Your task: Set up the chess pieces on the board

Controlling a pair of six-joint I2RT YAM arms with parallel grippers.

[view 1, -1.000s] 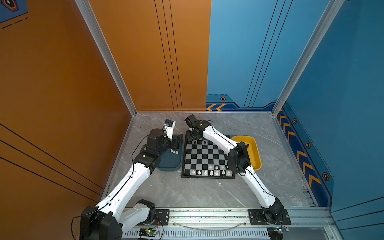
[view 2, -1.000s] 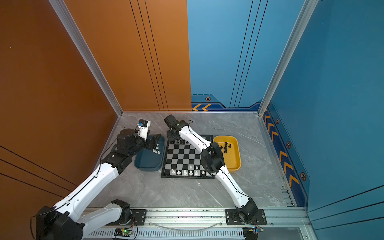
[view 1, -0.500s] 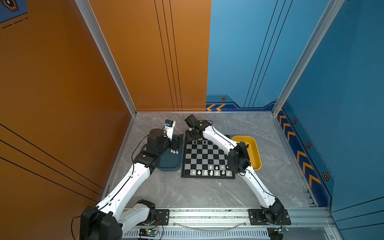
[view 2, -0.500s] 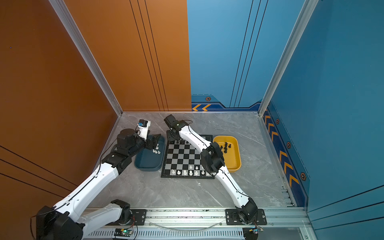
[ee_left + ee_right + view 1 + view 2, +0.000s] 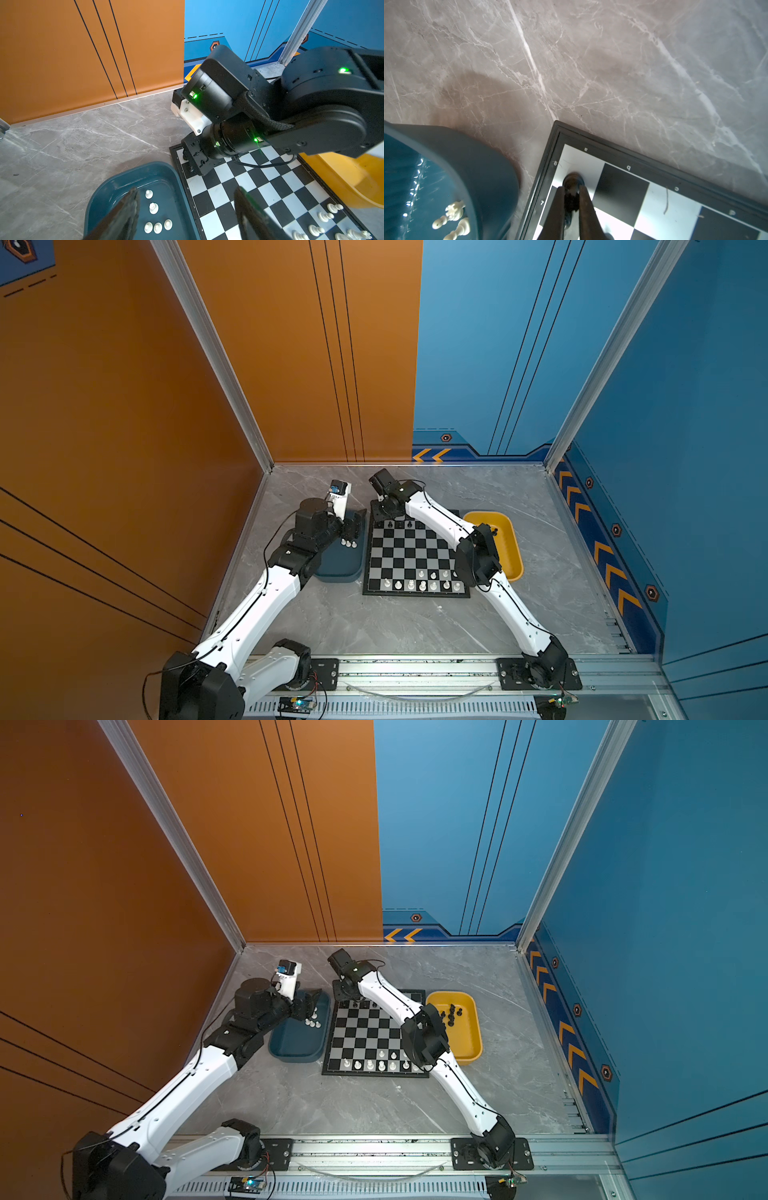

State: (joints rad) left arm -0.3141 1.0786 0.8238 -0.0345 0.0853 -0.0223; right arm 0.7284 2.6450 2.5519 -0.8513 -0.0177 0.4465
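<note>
Right gripper [image 5: 571, 190] is pinching a black piece [image 5: 572, 180] on a corner square of the board [image 5: 620, 187]
Left gripper [image 5: 186, 190] is hanging, jaws apart, over the tray [image 5: 116, 187] where white pieces [image 5: 153, 207] are sitting

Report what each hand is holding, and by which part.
Right hand: shut on a black chess piece standing on the board corner square, gripped by its body above the base. Left hand: open, holding nothing.

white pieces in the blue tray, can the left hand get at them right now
Probably yes. The left hand hangs open over the blue tray, with the white pieces ahead of its fingers and nothing between. The right hand is at the board, shut on a black piece, clear of the tray.
</note>
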